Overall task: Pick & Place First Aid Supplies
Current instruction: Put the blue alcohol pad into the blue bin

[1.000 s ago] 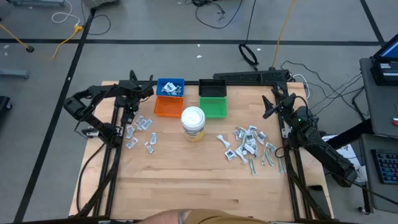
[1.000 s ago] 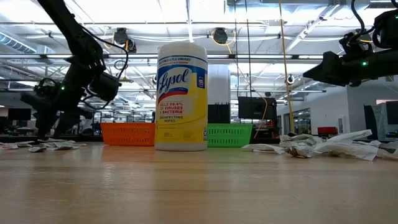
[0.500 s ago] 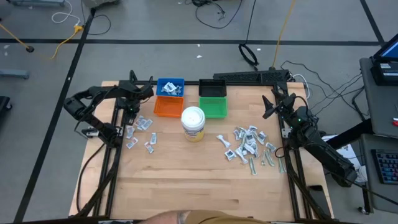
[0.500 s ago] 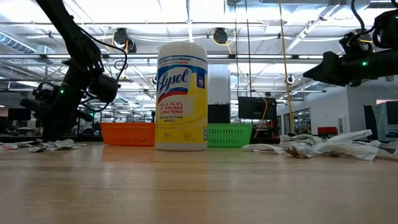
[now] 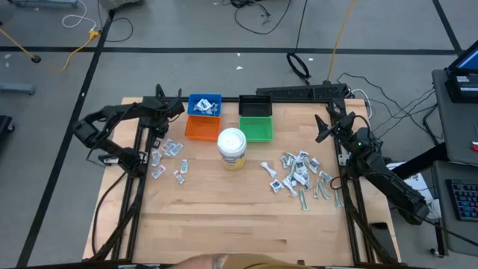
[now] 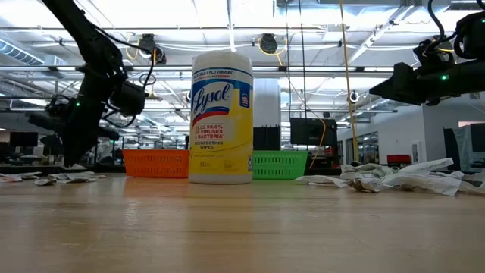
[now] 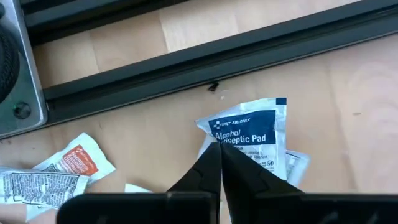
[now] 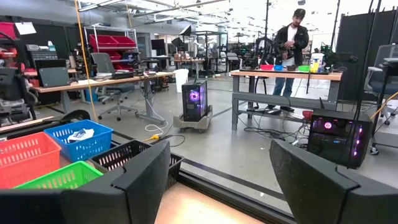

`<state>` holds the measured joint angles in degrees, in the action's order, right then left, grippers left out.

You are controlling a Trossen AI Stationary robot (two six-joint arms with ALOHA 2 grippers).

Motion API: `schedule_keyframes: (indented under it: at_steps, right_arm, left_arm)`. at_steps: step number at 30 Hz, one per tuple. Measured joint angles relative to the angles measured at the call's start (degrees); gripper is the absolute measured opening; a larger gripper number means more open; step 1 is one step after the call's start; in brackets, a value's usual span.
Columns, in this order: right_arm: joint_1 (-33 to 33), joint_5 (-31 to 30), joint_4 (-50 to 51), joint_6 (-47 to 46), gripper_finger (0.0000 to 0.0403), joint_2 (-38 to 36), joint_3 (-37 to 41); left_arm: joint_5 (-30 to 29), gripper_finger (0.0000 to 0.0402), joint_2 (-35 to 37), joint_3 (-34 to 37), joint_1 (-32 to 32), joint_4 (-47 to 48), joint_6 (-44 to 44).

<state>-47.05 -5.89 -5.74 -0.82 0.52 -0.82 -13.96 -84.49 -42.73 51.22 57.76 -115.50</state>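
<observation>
Small white packets lie flat on the table in two groups, a left one (image 5: 168,158) and a larger right pile (image 5: 299,175). My left gripper (image 5: 156,139) hangs over the left group, fingers pointing down and shut on a white-and-blue alcohol pad packet (image 7: 249,140). Other packets (image 7: 56,174) lie on the wood below it. My right gripper (image 5: 323,127) is open and empty in the air over the table's far right corner; its fingers also show in the right wrist view (image 8: 221,180). My left gripper pinches the alcohol pad packet by its edge near one corner (image 7: 212,138) between its two shut fingertips, coming from above and pointing down. Whether the packet is clear of the table cannot be told. A second packet (image 7: 293,165) shows behind it; I cannot tell whether the fingers hold it.
Four small bins stand at the far middle: blue (image 5: 205,104) with several packets in it, orange (image 5: 202,128), black (image 5: 255,106), green (image 5: 257,129). A white-lidded wipes jar with a yellow label (image 5: 231,147) stands in front of them. Bare wood lies along the near half.
My left gripper has shifted a little above the left group of packets, as the low view shows.
</observation>
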Motion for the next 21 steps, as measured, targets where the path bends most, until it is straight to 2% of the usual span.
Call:
schedule_keyframes:
  at_steps: [7,15,18,21]
  right_arm:
    - [0.01,0.0,0.0,-0.02,0.027,0.02,0.0]
    - [0.01,0.0,0.0,-0.01,0.0274,0.01,0.01]
    - [0.02,0.0,0.0,-0.02,0.0273,0.02,0.0]
    - [0.0,0.0,0.0,0.0,0.0272,0.02,0.0]
  left_arm:
    - [-2.69,0.0008,3.3,-2.25,0.31,3.19,2.08]
    - [-4.22,0.0004,4.33,-5.25,1.08,4.44,9.04]
    - [-6.02,0.0002,3.93,-8.3,1.84,4.53,15.27]
    - [-7.2,0.0002,1.64,-12.62,2.54,4.27,25.92]
